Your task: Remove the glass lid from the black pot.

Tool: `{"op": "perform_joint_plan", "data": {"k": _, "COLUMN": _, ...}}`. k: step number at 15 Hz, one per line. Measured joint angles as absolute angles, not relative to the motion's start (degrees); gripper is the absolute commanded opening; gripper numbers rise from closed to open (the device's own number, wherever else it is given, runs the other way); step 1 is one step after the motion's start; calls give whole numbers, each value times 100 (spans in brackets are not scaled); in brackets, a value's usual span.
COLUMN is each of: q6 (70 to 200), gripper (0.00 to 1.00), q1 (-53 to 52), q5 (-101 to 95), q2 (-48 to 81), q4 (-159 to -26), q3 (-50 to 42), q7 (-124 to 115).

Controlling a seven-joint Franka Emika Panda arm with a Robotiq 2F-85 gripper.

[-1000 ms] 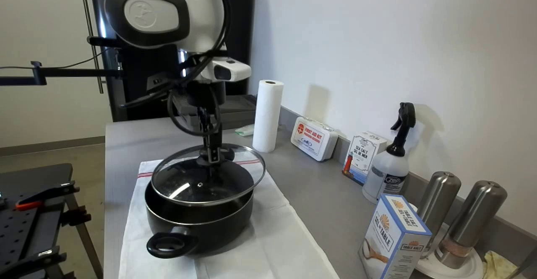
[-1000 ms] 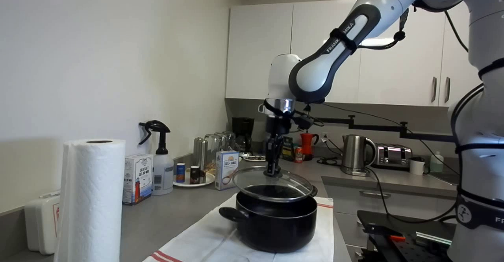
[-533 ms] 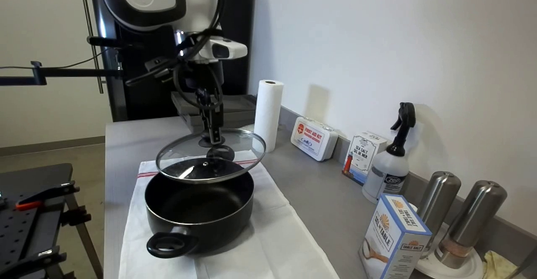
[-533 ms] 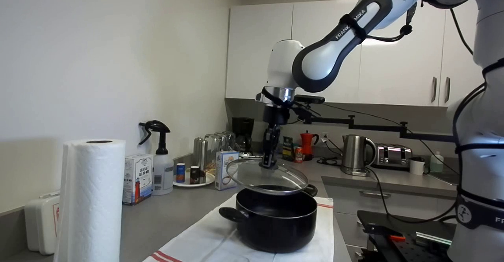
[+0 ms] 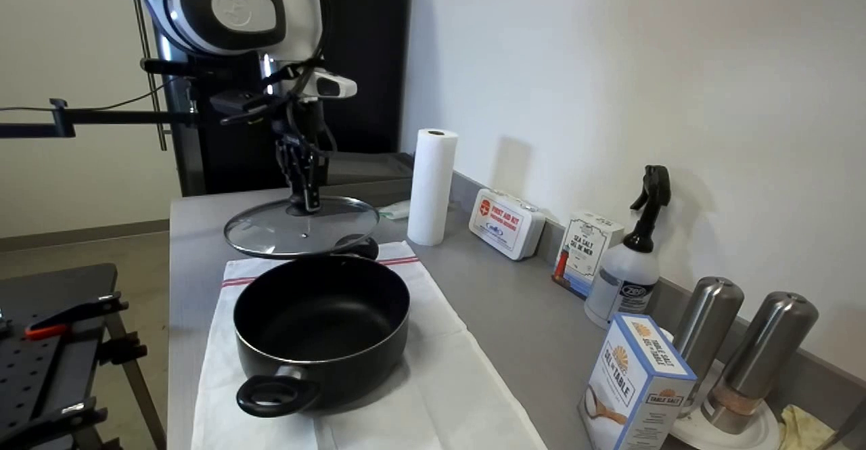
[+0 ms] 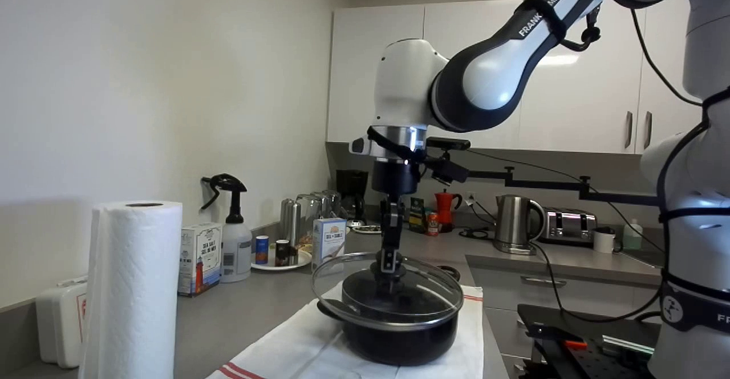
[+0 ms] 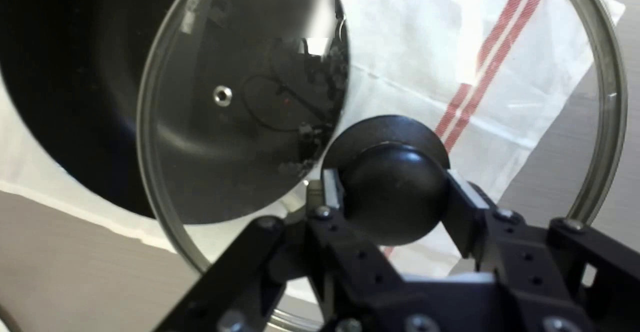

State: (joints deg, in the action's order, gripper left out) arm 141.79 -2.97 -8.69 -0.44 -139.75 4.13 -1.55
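The glass lid [image 5: 270, 232] is off the black pot [image 5: 338, 377]. It hangs in the air beyond the pot's far handle in an exterior view, over the towel's end and the bare counter. In an exterior view the lid [image 6: 436, 296] stands in front of the pot [image 6: 399, 346] and partly covers it. My gripper [image 7: 397, 188] is shut on the lid's black knob [image 7: 395, 222], one finger pad on each side. In the wrist view the lid [image 7: 240, 162] overlaps part of the pot [image 7: 70, 102]. The pot stands upright, open at the top.
A white towel with red stripes [image 5: 433, 396] lies under the pot. A paper towel roll [image 5: 433, 186] stands near the lid. A first aid kit [image 5: 506, 225], a salt box [image 5: 587, 250], a spray bottle [image 5: 624, 274] and a table salt box [image 5: 632, 382] line the wall side.
My gripper has lifted the lid up off the pot, then carried it sideways beyond the pot's far handle. The pot has not moved.
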Motion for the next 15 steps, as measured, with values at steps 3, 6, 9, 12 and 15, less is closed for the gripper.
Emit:
{"op": "perform_joint_plan", "data": {"k": 3, "q6": 14159, "gripper": 25, "q1": -622, "q5": -880, "q2": 127, "q4": -13978, "q3": 719, "q7": -157}}
{"op": "perform_joint_plan", "data": {"k": 6, "q6": 14160, "gripper": 25, "q1": -905, "q5": -923, "q2": 368, "q4": -13976, "q3": 953, "q7": -157}}
{"op": "perform_joint_plan", "data": {"k": 9, "q6": 14161, "gripper": 25, "q1": -1114, "q5": -981, "q2": 617, "q4": -13948, "q3": 1098, "q7": -152}}
{"op": "perform_joint_plan", "data": {"k": 12, "q6": 14181, "gripper": 25, "q1": -1247, "q5": -1009, "q2": 850, "q4": -13903, "q3": 1160, "q7": -88}}
{"op": "perform_joint_plan", "data": {"k": 15, "q6": 14356, "gripper": 25, "q1": -1262, "q5": -1009, "q2": 1097, "q4": -13859, "q3": 1167, "q7": 91}}
